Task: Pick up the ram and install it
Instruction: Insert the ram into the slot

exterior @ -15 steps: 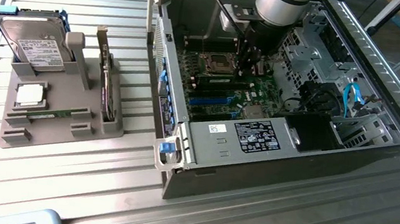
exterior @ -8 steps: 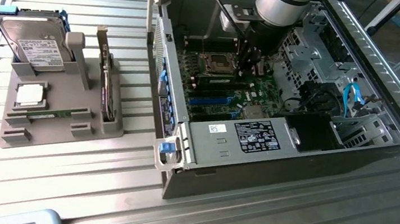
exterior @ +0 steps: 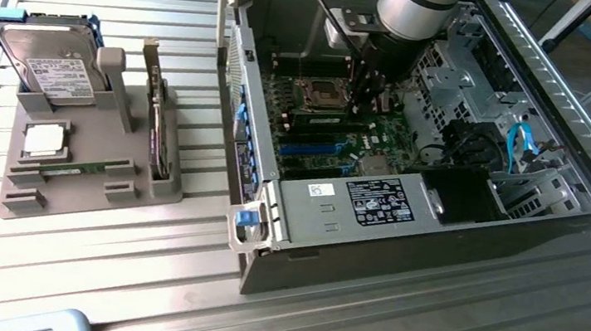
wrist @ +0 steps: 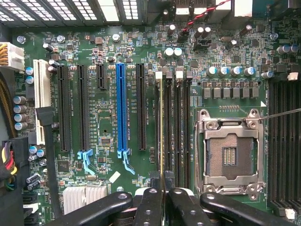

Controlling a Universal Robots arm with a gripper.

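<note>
The pick-up part looks done. In the wrist view, the black two-fingered gripper (wrist: 162, 190) is pinched almost fully shut on the ram (wrist: 161, 122), a long, thin green circuit-board stick seen edge-on as a pale line. The stick stands upright along the first of the long black memory slots (wrist: 175, 127), just beside the square silver processor socket (wrist: 230, 155) on the green motherboard (wrist: 103, 113).

In the exterior view, the arm reaches down into the open grey metal computer case (exterior: 557, 214), with the gripper (exterior: 368, 99) low over the board.

The install part is not clearly finished. The ram is lined up with its slot and appears to be in or on it. Whether it is pressed home and the white end latch (wrist: 159, 74) has caught cannot be told from this angle.

Outside the case, a grey plastic fixture (exterior: 81, 195) holds a second green stick (exterior: 89, 168), standing on its long edge and untouched.
</note>
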